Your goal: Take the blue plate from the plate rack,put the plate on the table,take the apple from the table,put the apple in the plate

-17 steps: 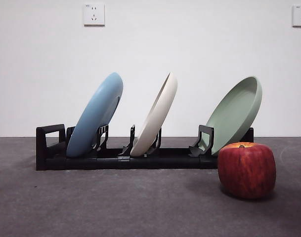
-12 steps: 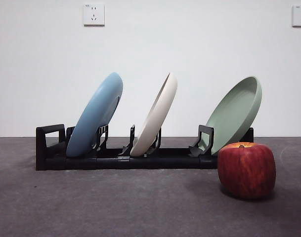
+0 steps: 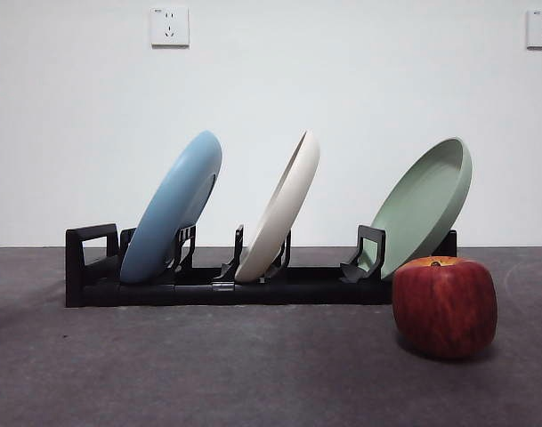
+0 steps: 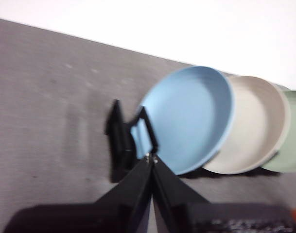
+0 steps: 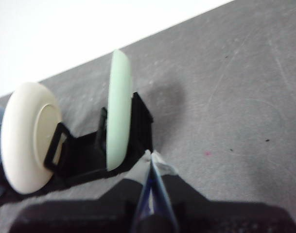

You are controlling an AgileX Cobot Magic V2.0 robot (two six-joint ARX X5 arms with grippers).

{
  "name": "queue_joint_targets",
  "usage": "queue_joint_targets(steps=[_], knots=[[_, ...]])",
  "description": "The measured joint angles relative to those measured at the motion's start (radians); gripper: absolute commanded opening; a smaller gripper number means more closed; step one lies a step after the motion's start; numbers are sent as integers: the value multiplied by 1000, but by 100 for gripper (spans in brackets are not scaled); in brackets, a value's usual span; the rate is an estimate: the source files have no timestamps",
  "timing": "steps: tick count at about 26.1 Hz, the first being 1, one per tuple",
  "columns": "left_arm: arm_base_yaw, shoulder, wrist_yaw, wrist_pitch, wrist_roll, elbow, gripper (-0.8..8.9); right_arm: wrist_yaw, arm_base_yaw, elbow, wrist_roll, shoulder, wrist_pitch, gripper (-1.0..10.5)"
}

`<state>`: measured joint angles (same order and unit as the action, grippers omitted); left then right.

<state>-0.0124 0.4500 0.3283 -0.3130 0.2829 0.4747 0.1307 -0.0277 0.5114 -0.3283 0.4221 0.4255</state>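
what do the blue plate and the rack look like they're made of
The blue plate looks like matte plastic or melamine: even light blue, soft sheen, no glaze glare. The plate rack looks like moulded black plastic, with dull, blocky slotted holders. Neither is certain by look alone.

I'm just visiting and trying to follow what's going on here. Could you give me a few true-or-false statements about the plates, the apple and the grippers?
1. The blue plate stands in the plate rack. True.
2. The apple lies on a plate. False: it sits on the table.
3. The left gripper holds the blue plate. False: its jaws are shut on nothing.
4. Three plates lean in the rack. True.
5. The right gripper is shut. True.
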Motion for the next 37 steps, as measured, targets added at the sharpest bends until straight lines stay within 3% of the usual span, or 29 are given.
queue_joint_targets(steps=[9,10,14,18,23,30,37], knots=[[0,331,227,-114,-58,278,6,216,0,294,134,307,142,21],[0,358,246,-132,-71,301,32,234,0,317,148,336,148,71],[16,439,267,-166,-105,352,290,261,0,372,174,430,158,308],[64,499,269,-156,-101,354,291,261,0,379,183,469,165,320],[161,661,247,-153,-79,511,287,262,0,379,183,469,164,320],[298,988,43,-292,-119,890,281,262,0,379,183,469,177,319],[359,1199,13,-299,-137,965,279,262,0,379,183,469,188,316]])
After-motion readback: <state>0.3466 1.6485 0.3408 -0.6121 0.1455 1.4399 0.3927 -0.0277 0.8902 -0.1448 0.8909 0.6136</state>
